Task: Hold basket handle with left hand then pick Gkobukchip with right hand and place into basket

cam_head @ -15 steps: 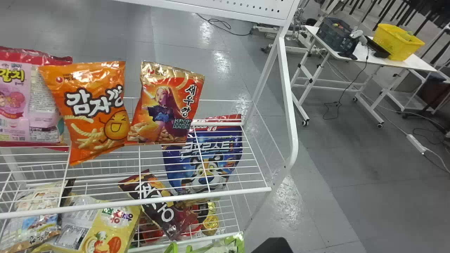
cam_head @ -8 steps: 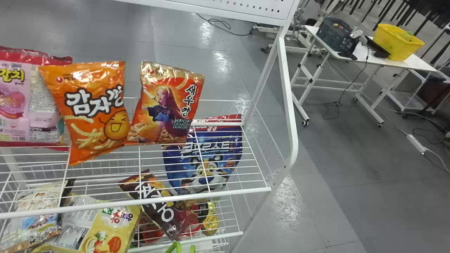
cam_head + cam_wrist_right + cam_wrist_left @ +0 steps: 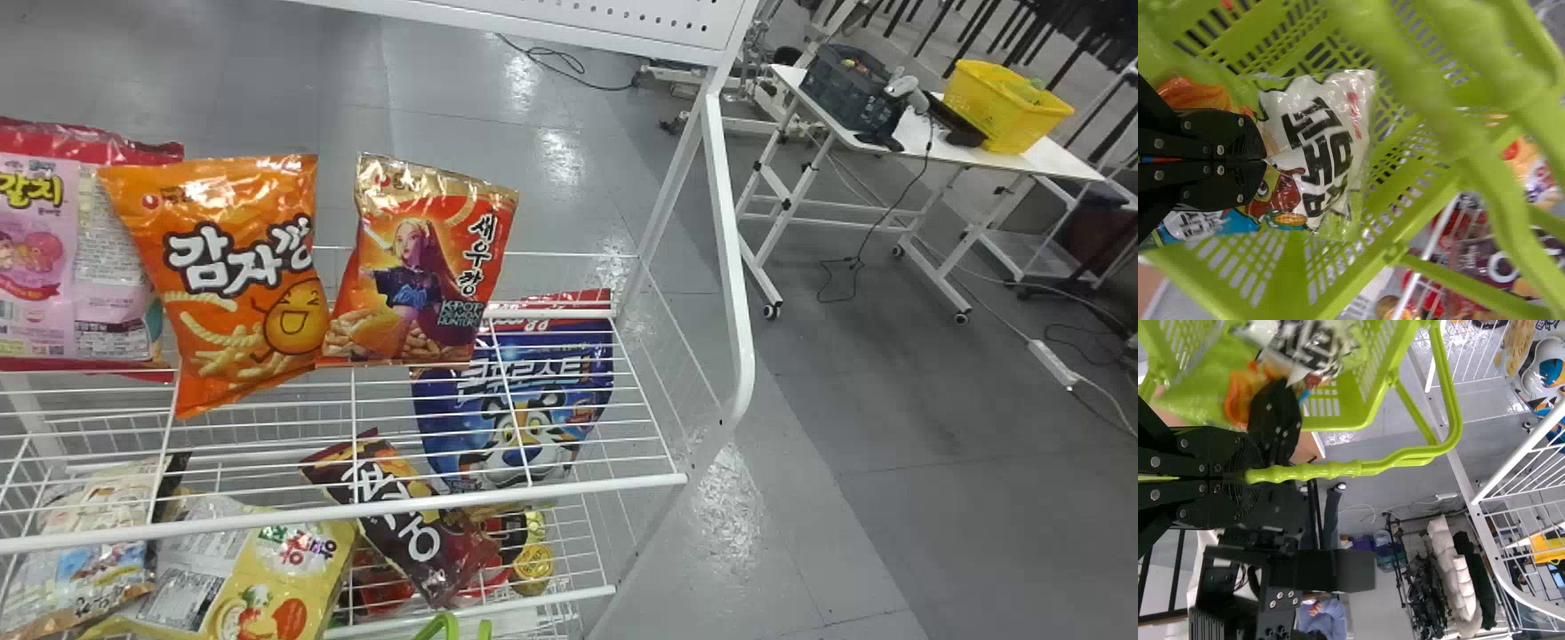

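the left gripper (image 3: 1250,477) clenched the knobbly lime-green plastic handle (image 3: 1318,471), best held steady; the right gripper (image 3: 1263,161) pinched the shiny white, black-lettered gkobukchip bag (image 3: 1318,147) inside the latticed green plastic basket (image 3: 1345,421), best lowered gently before release.

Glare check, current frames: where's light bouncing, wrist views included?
Head view: bright patches on the gray floor, beyond and beside the white wire shelf; small highlights along the top of the orange potato-character snack bag. Left wrist view: floor sheen beside the green basket. Right wrist view: shiny streaks at the Gkobukchip bag's clear edges.
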Robot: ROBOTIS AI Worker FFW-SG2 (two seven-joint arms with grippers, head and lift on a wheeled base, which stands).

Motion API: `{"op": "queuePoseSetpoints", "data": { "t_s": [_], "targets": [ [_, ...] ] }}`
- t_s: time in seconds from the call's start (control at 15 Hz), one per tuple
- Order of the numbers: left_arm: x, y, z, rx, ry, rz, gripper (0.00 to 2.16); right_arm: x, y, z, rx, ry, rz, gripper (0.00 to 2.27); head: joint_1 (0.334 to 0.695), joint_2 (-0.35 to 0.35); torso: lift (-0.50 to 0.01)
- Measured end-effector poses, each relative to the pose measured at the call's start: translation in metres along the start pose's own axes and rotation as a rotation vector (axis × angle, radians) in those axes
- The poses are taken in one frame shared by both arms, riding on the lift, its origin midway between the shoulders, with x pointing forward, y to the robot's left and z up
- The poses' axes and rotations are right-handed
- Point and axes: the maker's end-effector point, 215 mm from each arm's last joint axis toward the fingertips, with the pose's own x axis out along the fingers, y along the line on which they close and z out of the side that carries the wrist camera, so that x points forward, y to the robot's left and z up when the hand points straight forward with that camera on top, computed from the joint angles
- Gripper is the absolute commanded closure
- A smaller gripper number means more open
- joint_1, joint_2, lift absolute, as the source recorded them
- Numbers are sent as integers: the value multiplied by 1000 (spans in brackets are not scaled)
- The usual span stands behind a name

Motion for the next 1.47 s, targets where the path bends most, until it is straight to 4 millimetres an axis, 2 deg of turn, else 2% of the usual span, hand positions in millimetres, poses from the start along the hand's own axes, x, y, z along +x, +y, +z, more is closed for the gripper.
{"op": "queuePoseSetpoints", "data": {
  "t_s": [0.07,0.13,0.2,0.27,0.4,0.6,0.8,1.0,1.13,1.27,1.47],
  "targets": [
    [0,0,0,1,1,0,2111,5,0,16,11,-45,-3,1744,695,-350,-31],
    [1,0,-1,1,2,0,2111,9,0,25,18,-66,-6,1021,695,-350,-31],
    [1,0,-1,0,3,0,2111,11,-1,28,21,-72,-8,76,695,-350,-31],
    [1,0,-1,0,3,-1,2115,12,-3,29,19,-71,-13,-2,695,-350,-31],
    [1,0,-1,-1,3,0,2111,8,-10,20,6,-46,-26,26,695,-350,-31],
    [1,0,-1,-1,3,0,2111,-16,-32,7,9,-9,-63,53,695,-350,-31],
    [1,0,-1,-1,3,-1,2111,-48,-65,19,32,-63,-140,53,695,-350,-31],
    [1,0,-1,-1,4,-2,2111,-73,-100,59,72,-200,-211,53,695,-350,-31],
    [2,0,-3,-3,6,-2,2115,-92,-122,105,88,-364,-266,60,695,-350,-31],
    [2,0,-4,-5,7,-2,2115,-113,-129,147,99,-537,-289,63,695,-350,-31],
    [2,1,-4,-8,7,-3,2111,-153,-125,194,130,-827,-273,63,695,-350,-31]
  ]
}}
